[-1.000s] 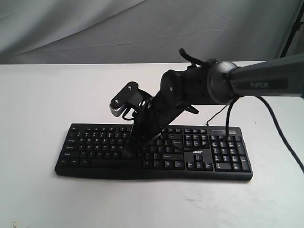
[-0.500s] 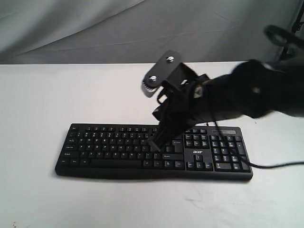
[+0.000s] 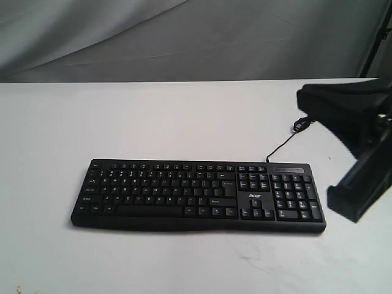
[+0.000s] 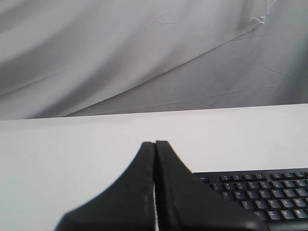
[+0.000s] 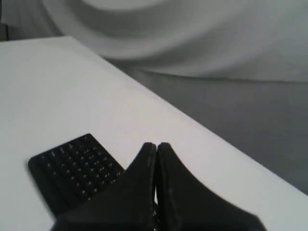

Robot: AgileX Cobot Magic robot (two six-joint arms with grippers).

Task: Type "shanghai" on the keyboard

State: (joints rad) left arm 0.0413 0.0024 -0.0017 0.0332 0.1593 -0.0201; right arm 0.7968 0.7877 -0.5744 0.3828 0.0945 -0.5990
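Left fingers (image 4: 145, 159): we see the two black tips pressed flat together with nothing between them, held clear above the white worktop (image 3: 153, 122).
Right fingers (image 5: 147, 161): we find these closed tip to tip as well and holding nothing.
Keyboard (image 3: 196, 195): it lies flat on the worktop. From the left fingers it sits past their tips and off to one side, well apart from them. From the right fingers we see one end of it low beside them, with no contact.
Keyboard details: we can read the white "acer" mark beside the number pad; the key legends are too small for us to read.
Cable (image 3: 283, 142): thin and black, it leaves the keyboard's back edge and runs across the worktop towards the right arm (image 3: 349, 116).
Right arm: in the exterior view it stands off the keyboard's number-pad end, apart from it; we cannot make out the fingertips there.
Backdrop (image 3: 184, 37): grey cloth hangs beyond both pairs of fingers.
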